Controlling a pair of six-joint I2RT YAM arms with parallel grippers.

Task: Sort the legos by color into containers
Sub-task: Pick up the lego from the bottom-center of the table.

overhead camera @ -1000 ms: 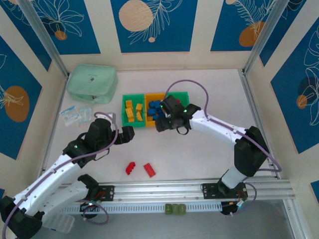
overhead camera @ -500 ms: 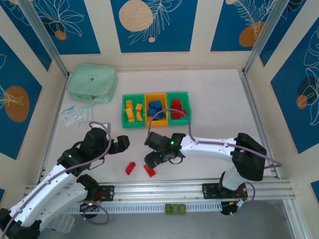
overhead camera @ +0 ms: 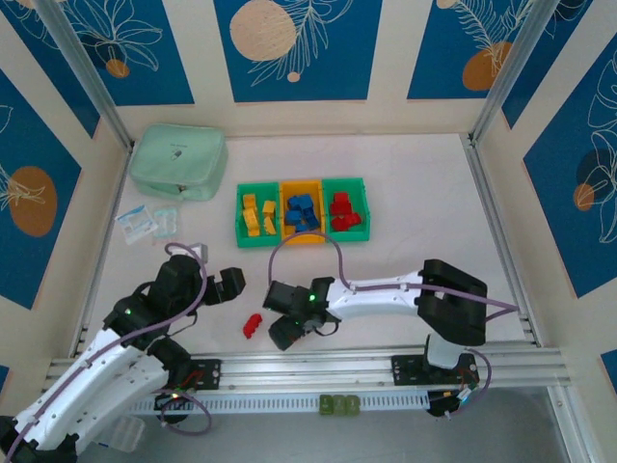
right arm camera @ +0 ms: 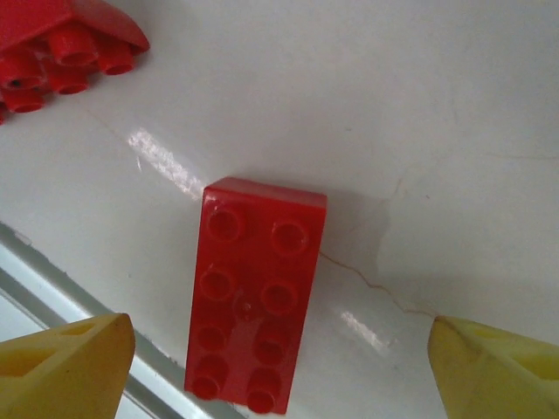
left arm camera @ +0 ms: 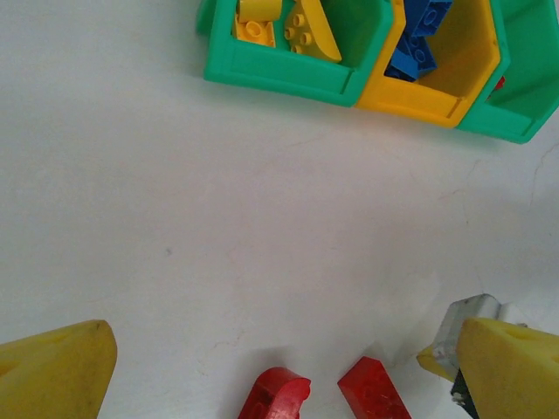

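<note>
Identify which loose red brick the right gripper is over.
The two-by-four red brick, studs up, framed by the open right gripper; the other red brick lies outside.

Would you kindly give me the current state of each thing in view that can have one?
Left end effector, open and empty above the table.
Right end effector, open, straddling the long red brick.
Long red brick, flat, studs up, ungripped.
Curved red brick, loose on the table.
Left green bin, holds yellow bricks.
Orange-yellow bin, holds blue bricks.
Right green bin, holds red bricks.
</note>
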